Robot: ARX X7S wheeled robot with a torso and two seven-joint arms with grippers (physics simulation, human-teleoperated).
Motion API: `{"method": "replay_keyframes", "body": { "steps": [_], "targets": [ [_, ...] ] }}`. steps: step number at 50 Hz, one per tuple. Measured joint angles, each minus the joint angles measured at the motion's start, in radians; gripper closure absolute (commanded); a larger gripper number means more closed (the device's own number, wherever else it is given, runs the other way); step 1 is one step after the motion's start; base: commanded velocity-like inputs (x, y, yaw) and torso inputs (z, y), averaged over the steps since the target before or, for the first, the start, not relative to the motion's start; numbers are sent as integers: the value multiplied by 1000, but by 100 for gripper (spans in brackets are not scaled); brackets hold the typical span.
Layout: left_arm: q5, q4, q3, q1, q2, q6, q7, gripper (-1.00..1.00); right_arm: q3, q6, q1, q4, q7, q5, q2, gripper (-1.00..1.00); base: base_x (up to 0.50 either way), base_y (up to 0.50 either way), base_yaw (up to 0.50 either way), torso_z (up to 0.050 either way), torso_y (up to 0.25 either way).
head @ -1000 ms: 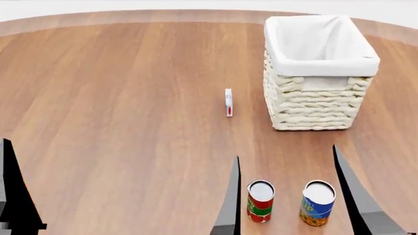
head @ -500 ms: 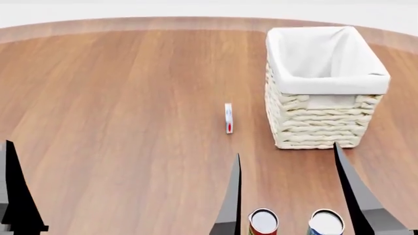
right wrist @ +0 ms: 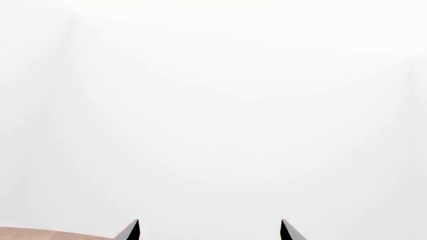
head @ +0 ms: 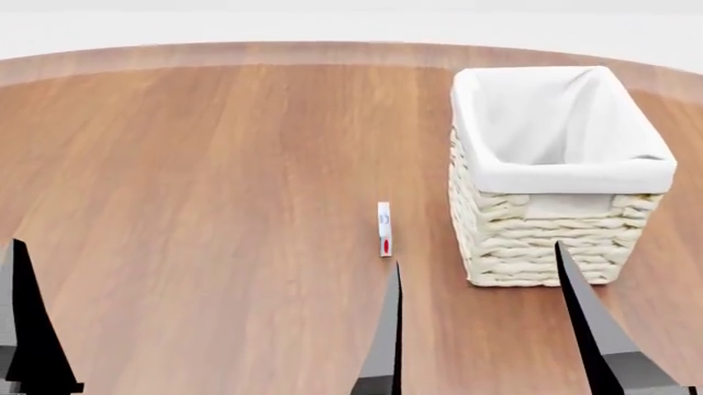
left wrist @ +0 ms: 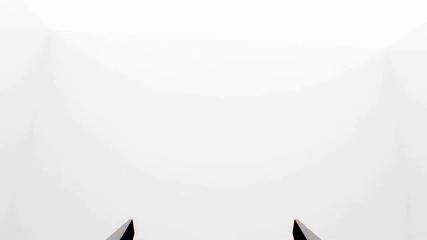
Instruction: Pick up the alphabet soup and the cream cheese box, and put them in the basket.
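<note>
The cream cheese box (head: pixel 384 229) stands on its thin edge on the wooden table (head: pixel 197 181), just left of the basket (head: pixel 549 177). The basket is cream wicker with a white lining and looks empty. The alphabet soup can is out of view. My right gripper (head: pixel 478 253) is open and empty, its two dark fingers rising from the bottom edge in front of the basket. Of my left gripper only one finger (head: pixel 28 329) shows at the head view's far left. In the wrist views the left gripper (left wrist: pixel 213 221) and the right gripper (right wrist: pixel 209 221) are open against plain white.
The round table's far edge (head: pixel 329 51) curves across the top, with white floor behind it. A sliver of brown table (right wrist: pixel 40 234) shows in the right wrist view. The red-and-green can is out of view.
The head view has shifted: basket and box sit lower in the frame, and both cans have dropped out at the bottom edge. The grippers stay open.
</note>
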Motion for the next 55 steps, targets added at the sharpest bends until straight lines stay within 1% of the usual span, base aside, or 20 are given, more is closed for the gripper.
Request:
{"method": "replay_keyframes", "body": {
  "steps": [55],
  "targets": [
    [-11,-28,25,-3,-23,16,-26,-100,-23,-15,4,36,26,24,33,-100,213,0,0,0,0]
  ]
}}
